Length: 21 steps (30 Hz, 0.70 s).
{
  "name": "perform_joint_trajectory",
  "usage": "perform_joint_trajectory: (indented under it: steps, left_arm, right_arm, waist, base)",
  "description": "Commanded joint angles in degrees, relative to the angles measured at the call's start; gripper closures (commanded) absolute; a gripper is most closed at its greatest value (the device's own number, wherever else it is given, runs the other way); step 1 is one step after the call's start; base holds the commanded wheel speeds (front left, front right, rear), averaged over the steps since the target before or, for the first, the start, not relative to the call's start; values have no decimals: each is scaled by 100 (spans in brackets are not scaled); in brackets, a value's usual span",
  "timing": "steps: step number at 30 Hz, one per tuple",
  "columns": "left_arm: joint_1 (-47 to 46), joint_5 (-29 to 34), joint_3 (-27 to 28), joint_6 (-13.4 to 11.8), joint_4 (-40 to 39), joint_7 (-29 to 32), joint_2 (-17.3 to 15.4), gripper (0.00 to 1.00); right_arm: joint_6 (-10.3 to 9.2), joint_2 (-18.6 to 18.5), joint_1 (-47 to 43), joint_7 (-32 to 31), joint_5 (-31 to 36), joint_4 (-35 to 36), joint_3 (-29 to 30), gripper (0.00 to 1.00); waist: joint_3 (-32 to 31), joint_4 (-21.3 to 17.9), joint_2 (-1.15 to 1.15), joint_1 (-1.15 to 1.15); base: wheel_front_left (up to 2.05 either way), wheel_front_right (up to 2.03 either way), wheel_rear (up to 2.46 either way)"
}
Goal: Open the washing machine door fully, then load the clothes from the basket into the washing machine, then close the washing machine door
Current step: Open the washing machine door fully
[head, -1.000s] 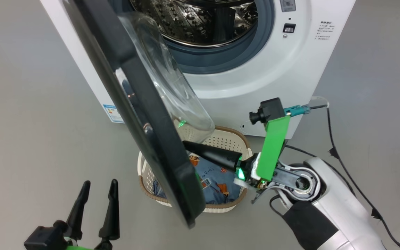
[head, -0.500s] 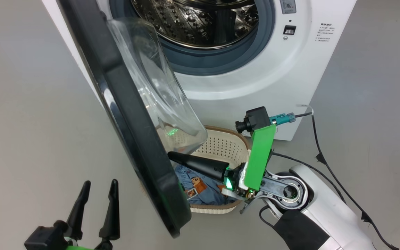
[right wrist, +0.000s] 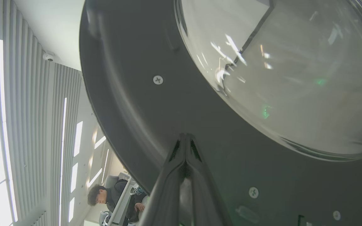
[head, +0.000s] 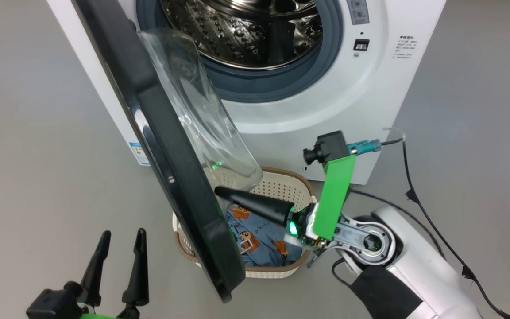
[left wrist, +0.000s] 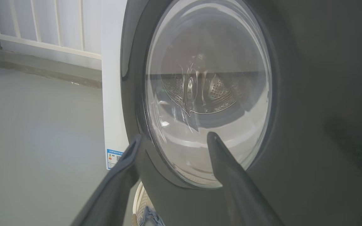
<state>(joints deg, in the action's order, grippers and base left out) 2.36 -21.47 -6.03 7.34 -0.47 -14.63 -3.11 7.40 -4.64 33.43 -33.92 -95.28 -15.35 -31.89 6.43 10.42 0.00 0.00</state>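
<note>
Opening step: right gripper (right wrist: 185, 138), fingers together, at inner face of washing machine door (head: 148, 128), should draw back from it next; left gripper (head: 122, 231) outside it, fingers apart.

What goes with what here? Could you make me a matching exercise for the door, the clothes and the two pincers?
Things:
1. washing machine door
2. clothes
3. left pincer
4. right pincer

States:
A. shut, tips at the door's inner side
B. lying in the basket
C. swung open
D. fingers apart, holding nothing

Pairs: 1-C, 2-B, 3-D, 4-A
</note>
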Motion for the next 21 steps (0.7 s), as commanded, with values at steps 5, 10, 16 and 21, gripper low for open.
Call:
perform_joint_trajectory:
  steps: [5, 10, 16, 21]
  left_arm:
    - [-36, 72, 258, 14, -138, -37, -56, 0]
    - [-25, 83, 296, 14, -152, -37, -51, 0]
    - [-12, 102, 322, 14, -159, -37, -45, 0]
    - [35, 123, 349, 14, -147, -37, -44, 0]
  right_arm:
    - [9, -21, -157, 141, 325, 502, 251, 100]
    - [9, -400, -260, 615, 939, 1035, 318, 100]
    - [9, -1065, -410, 1933, 1859, 1634, 89, 79]
    - [9, -1741, -527, 3374, 2625, 1608, -285, 3]
  waist:
    - [-79, -85, 0, 0]
    - [-112, -135, 0, 0]
    - [-161, -191, 0, 0]
    - [-219, -261, 0, 0]
  base:
    - [0, 0, 0]
    - [0, 0, 0]
    - [0, 0, 0]
    - [0, 0, 0]
